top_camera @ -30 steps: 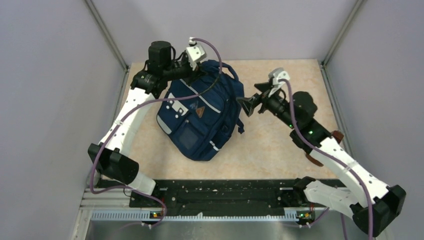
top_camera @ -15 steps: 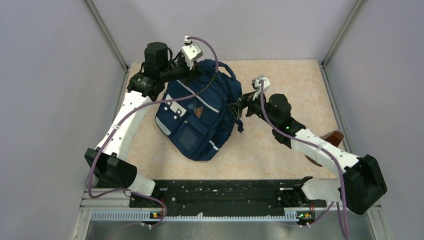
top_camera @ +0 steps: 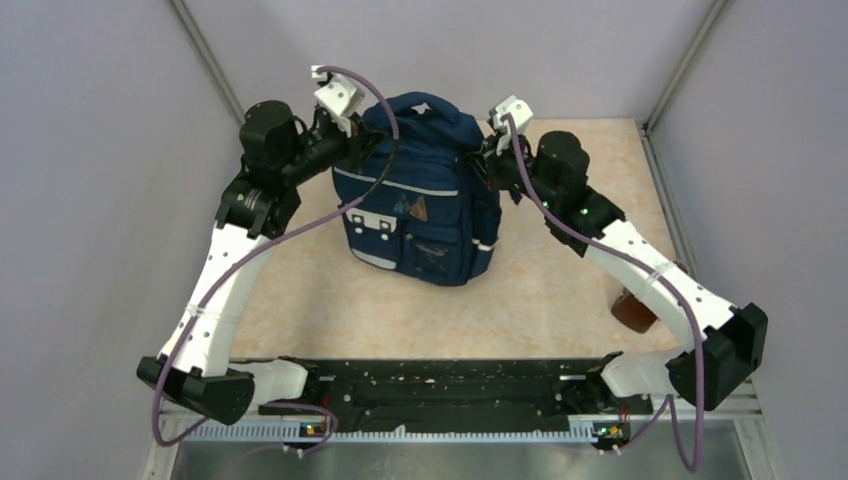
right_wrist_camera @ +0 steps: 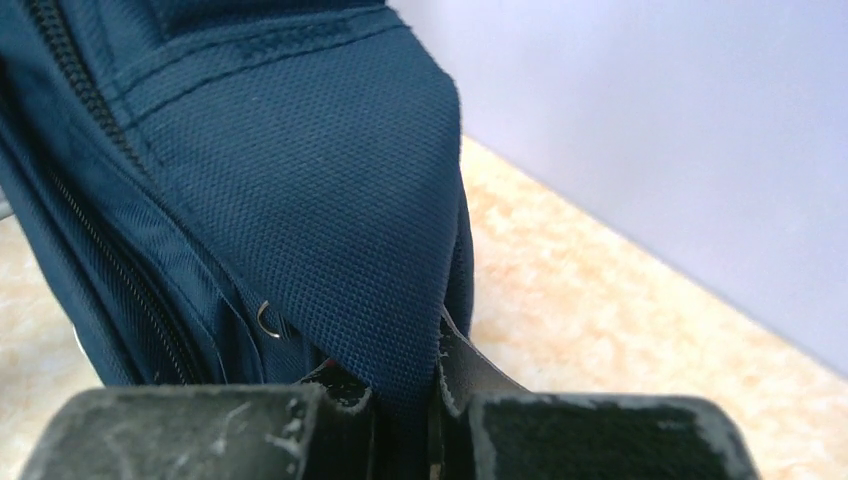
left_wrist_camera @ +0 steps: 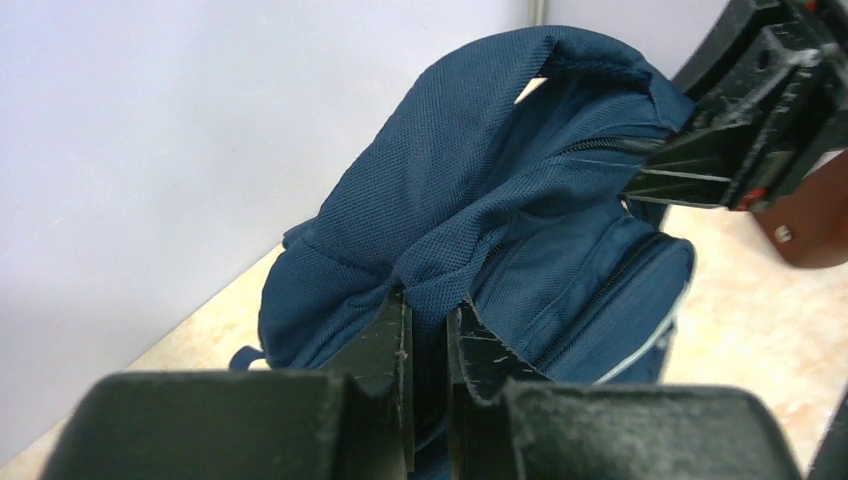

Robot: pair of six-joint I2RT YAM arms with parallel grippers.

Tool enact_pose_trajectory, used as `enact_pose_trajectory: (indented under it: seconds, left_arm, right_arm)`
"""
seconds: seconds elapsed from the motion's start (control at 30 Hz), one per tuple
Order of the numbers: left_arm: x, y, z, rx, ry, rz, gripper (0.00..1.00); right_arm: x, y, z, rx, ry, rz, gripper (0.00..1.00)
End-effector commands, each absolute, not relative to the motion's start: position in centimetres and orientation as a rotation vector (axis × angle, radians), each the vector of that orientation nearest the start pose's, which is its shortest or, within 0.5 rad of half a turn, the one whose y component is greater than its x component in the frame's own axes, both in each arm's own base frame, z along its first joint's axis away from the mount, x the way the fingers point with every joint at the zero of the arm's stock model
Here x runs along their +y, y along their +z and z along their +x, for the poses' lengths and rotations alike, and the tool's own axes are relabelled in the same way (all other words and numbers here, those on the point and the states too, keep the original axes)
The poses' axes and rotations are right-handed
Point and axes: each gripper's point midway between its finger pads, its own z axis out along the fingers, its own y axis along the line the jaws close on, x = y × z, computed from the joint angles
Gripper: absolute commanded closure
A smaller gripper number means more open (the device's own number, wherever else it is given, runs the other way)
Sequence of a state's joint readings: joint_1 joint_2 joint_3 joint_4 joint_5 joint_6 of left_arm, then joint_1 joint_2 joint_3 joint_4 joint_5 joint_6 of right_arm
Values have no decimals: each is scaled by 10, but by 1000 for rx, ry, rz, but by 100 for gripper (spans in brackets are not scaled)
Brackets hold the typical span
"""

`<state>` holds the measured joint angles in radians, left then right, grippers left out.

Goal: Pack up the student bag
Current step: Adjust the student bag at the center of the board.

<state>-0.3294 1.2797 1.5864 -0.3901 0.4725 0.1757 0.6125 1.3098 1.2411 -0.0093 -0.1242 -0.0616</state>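
The bag [top_camera: 420, 205] now stands upright at the table's [top_camera: 560, 290] 12 o'clock, no longer lying tilted. The left gripper [top_camera: 358, 140] pinches fabric at its 10 o'clock corner. The right gripper [top_camera: 487, 150], spread a moment ago, now pinches fabric at 2 o'clock. Judgement: the bag is braced for opening; packing has not begun.
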Motion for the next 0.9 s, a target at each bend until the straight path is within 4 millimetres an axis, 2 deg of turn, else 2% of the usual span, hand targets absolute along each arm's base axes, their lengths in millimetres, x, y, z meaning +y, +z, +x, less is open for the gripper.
enact_pose_trajectory:
  seconds: [0.0, 0.13, 0.23, 0.3, 0.33, 0.37, 0.4, 0.47, 0.53, 0.6, 0.63, 0.73, 0.77, 0.87]
  left_arm:
    - [-187, 571, 283, 998, -563, 639, 100]
    - [-192, 559, 255, 976, -733, 592, 100]
    - [-191, 539, 258, 1043, -786, 529, 100]
    - [-189, 523, 269, 1107, -803, 471, 100]
    - [-187, 516, 275, 1146, -811, 425, 100]
    - [-185, 512, 279, 1168, -820, 390, 100]
    - [-184, 509, 282, 1182, -827, 358, 100]
    - [-179, 509, 285, 1197, -843, 287, 100]
    - [-176, 512, 286, 1211, -859, 243, 100]
    - [-176, 511, 288, 1251, -871, 216, 100]
    - [-176, 511, 289, 1269, -875, 208, 100]
    - [-176, 506, 291, 1307, -887, 181, 100]
    - [-176, 505, 292, 1314, -889, 172, 100]
    - [-174, 506, 289, 1314, -889, 159, 100]
  right_arm:
    - [244, 482, 340, 1146, 419, -553, 100]
    - [231, 452, 359, 1153, 339, -486, 100]
    - [225, 428, 377, 1238, 350, -462, 98]
    - [223, 415, 381, 1296, 354, -453, 78]
    - [221, 411, 379, 1318, 360, -444, 57]
    - [219, 410, 374, 1333, 373, -436, 43]
    - [213, 410, 369, 1347, 373, -409, 35]
    - [197, 408, 355, 1375, 379, -342, 26]
    - [183, 408, 331, 1377, 432, -269, 24]
    - [181, 396, 312, 1389, 516, -243, 24]
    - [185, 383, 303, 1406, 571, -249, 24]
    - [204, 367, 279, 1425, 759, -276, 29]
    - [212, 356, 271, 1438, 824, -283, 31]
    - [243, 349, 239, 1367, 1002, -369, 41]
